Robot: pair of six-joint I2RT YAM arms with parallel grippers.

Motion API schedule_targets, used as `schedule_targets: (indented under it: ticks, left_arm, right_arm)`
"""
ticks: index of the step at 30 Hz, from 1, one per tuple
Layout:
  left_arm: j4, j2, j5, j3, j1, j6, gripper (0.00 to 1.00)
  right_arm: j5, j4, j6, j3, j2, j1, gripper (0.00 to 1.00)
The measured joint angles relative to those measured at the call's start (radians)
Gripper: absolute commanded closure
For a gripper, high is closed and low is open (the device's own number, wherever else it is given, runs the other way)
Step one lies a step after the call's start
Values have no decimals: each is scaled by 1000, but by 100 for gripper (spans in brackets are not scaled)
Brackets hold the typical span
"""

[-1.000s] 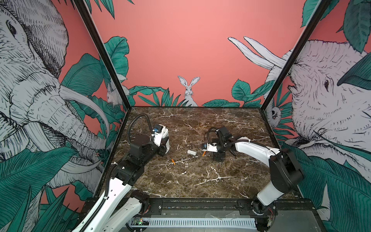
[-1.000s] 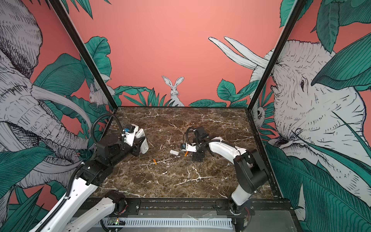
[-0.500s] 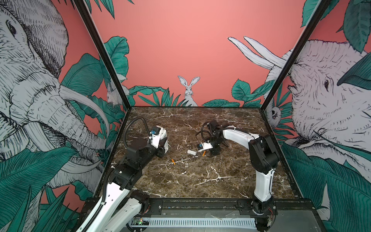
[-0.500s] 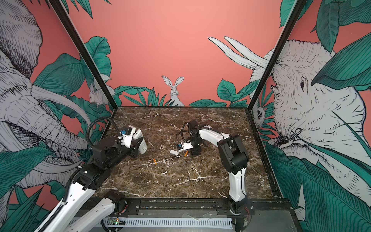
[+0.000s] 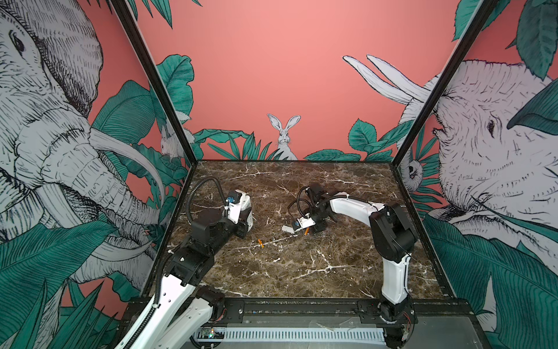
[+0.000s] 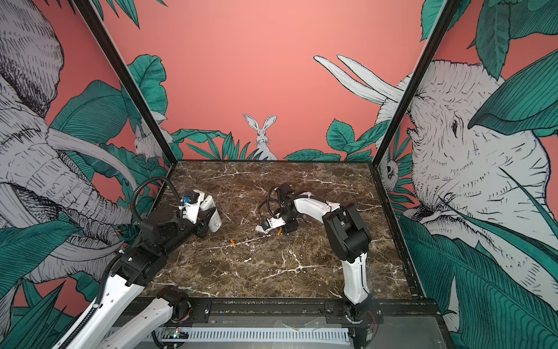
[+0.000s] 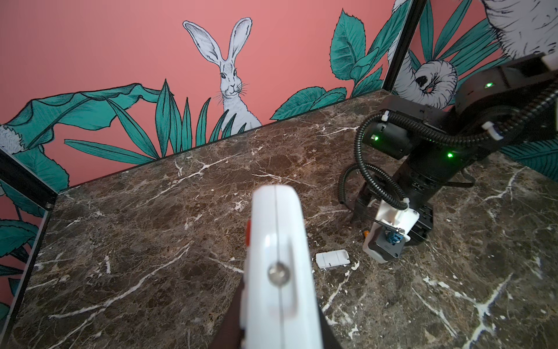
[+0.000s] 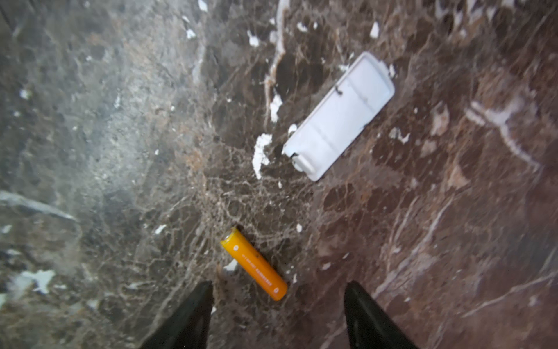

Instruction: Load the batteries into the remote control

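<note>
Hovering low over the brown marble tabletop (image 5: 302, 272), the right gripper (image 8: 277, 287) stands with its two black fingers (image 8: 187, 317) apart. The near end of a small orange cylindrical battery (image 8: 253, 263) sits just between their tips. The battery lies flat and slantwise at lower centre of the right wrist view and is not yet gripped. A small white rectangular plastic cover (image 8: 339, 116) lies beyond it, at upper right of that frame. A second orange battery (image 5: 260, 243) rests alone mid-table in both top views, below and left of the first. At centre left, the left gripper (image 6: 203, 227) is clamped on the long slim white plastic remote control (image 7: 277, 266), apparently clear of the table. Which way its battery bay faces cannot be told. The pick-up looks best done by turning the wrist until the fingers face the battery's long sides. They should then centre on its middle rather than its tip, settle to the marble and squeeze gently. A round cell caught off-centre would likely roll or pivot free.
</note>
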Motion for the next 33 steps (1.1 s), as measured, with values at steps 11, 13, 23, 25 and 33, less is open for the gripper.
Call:
schedule_targets:
  ticks: [11,13,23,25,33]
  left_arm:
    - [7,-6,-4,-2,0,0,100]
    - [7,-6,-4,-2,0,0,100]
    - [8,-10,-4,-2,0,-2,100]
    - [10,-9,-3,-2,0,-3,100]
    - [14,-7,-2,-2,0,-8,100]
  right_arm:
    - [42,-88,-14,42,44,18,62]
    - [47,-98,-13,42,45,18,66]
    - [95,-109,47,42,50,27,83]
    - [111,-102,73,42,50,31,84]
    - [136,-38,277,-11,16,31,85]
